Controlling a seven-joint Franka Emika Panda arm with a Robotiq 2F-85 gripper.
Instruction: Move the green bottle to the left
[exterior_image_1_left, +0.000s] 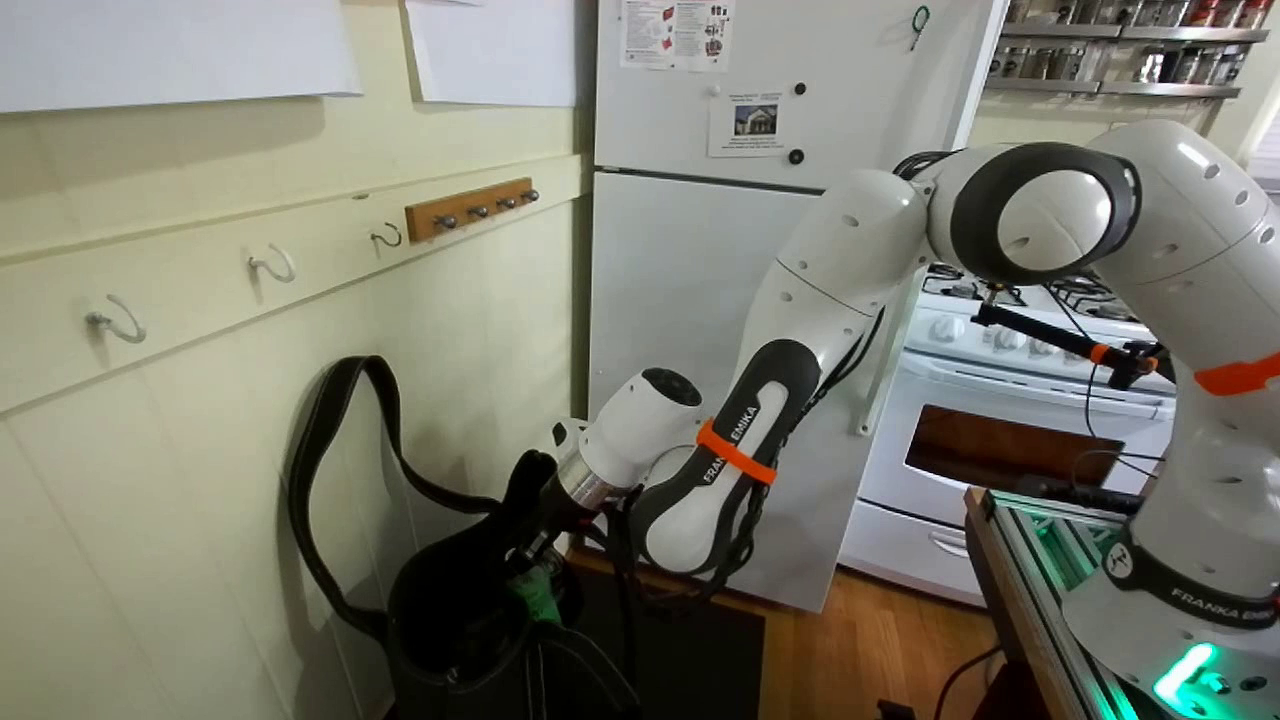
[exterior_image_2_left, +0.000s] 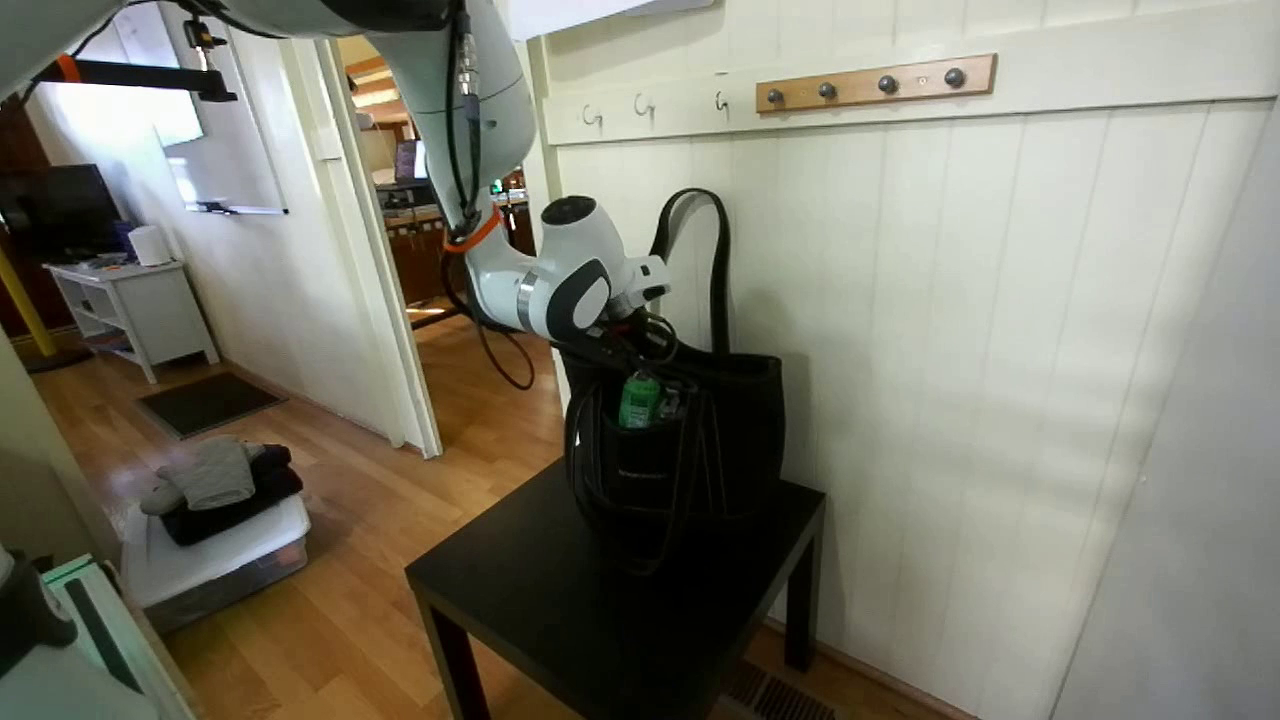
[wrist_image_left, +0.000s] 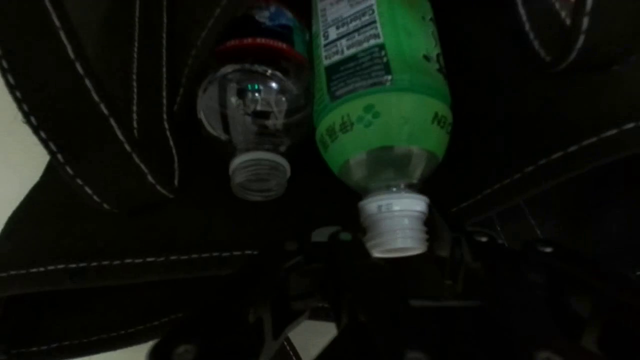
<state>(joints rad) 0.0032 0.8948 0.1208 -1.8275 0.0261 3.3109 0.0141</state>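
The green bottle (wrist_image_left: 385, 105) stands in the front pocket of the black bag (exterior_image_2_left: 745, 440). In the wrist view its label and bare white threaded neck show. It also shows in both exterior views, green below the gripper (exterior_image_1_left: 540, 595) (exterior_image_2_left: 638, 408). My gripper (wrist_image_left: 394, 239) is at the bottle's neck, with dark fingers on both sides of it. The picture is too dark to show whether the fingers touch the neck. In both exterior views the gripper points down over the pocket, partly hidden by cables and the bag.
A clear bottle (wrist_image_left: 257, 125) with a red band stands beside the green bottle. The bag has a tall looped strap (exterior_image_1_left: 345, 480) and stands on a black table (exterior_image_2_left: 560, 590) against the panelled wall (exterior_image_2_left: 1000, 350). A white fridge (exterior_image_1_left: 700, 280) stands behind.
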